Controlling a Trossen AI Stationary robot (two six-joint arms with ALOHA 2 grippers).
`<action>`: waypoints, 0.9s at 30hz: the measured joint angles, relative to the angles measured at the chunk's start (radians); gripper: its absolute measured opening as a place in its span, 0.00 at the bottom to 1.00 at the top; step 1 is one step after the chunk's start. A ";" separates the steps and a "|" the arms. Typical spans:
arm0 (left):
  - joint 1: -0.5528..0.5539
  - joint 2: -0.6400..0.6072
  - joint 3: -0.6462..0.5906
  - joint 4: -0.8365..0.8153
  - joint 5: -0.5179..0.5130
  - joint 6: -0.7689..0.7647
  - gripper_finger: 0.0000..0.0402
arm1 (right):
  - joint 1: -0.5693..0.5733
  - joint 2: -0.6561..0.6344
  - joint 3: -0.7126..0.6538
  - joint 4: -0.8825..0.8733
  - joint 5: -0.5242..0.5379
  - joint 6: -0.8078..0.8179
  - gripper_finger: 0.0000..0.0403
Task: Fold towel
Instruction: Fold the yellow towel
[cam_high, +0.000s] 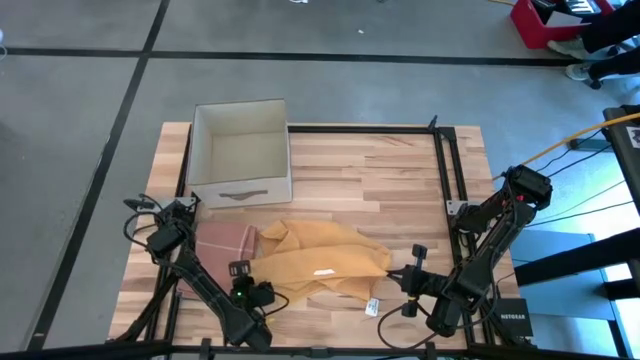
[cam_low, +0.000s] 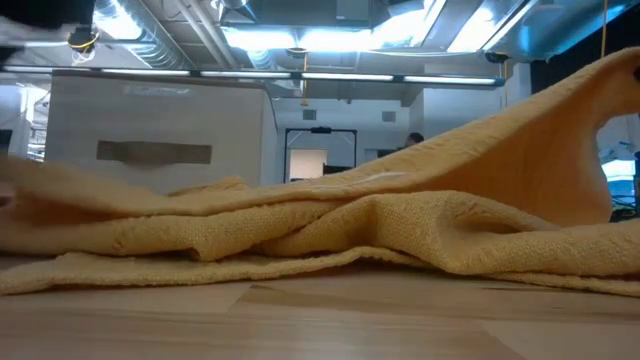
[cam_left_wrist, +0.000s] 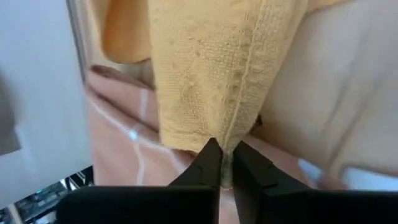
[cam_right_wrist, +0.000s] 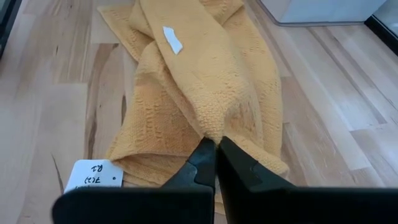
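A yellow towel (cam_high: 322, 262) lies crumpled across the middle of the wooden table, with a white tag (cam_right_wrist: 172, 38) on its upper side. My left gripper (cam_high: 267, 293) is at the towel's near-left end and is shut on it. My right gripper (cam_high: 396, 274) is at the towel's right end, also shut on it. In the low view the towel's right end (cam_low: 610, 80) rises well above the rest, which rests on the table. A folded pink plaid cloth (cam_high: 225, 240) lies flat beside the towel's left end. My left gripper pinches the yellow towel's end edge at the stitched hem (cam_left_wrist: 229, 144) between its two fingers (cam_left_wrist: 208, 165). The cloth stretches away from the fingertips over the pink cloth (cam_left_wrist: 124, 140). Whether it holds one layer or several, I cannot tell. My right gripper pinches a bunched tip of the towel's right end (cam_right_wrist: 214, 129) between its two fingers (cam_right_wrist: 200, 163), coming from the table's right. That end is raised off the table, and the rest of the towel (cam_right_wrist: 186, 118) slopes down and lies slack on the wood.
An open white box (cam_high: 240, 152) stands at the table's far left. A white paper label (cam_right_wrist: 93, 176) lies on the wood near the right gripper. A black frame rail (cam_high: 445, 165) runs along the table's far and right sides. Bare wood shows between box and rail.
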 joint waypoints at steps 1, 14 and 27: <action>-0.002 -0.012 0.016 -0.013 0.001 -0.004 0.02 | 0.000 0.000 0.000 0.000 -0.002 0.000 0.02; -0.003 -0.206 0.077 0.007 0.031 -0.023 0.07 | -0.001 0.000 0.000 0.008 -0.026 0.008 0.02; -0.001 -0.218 0.077 0.112 0.030 0.020 0.07 | -0.009 0.000 0.000 0.022 -0.099 0.026 0.02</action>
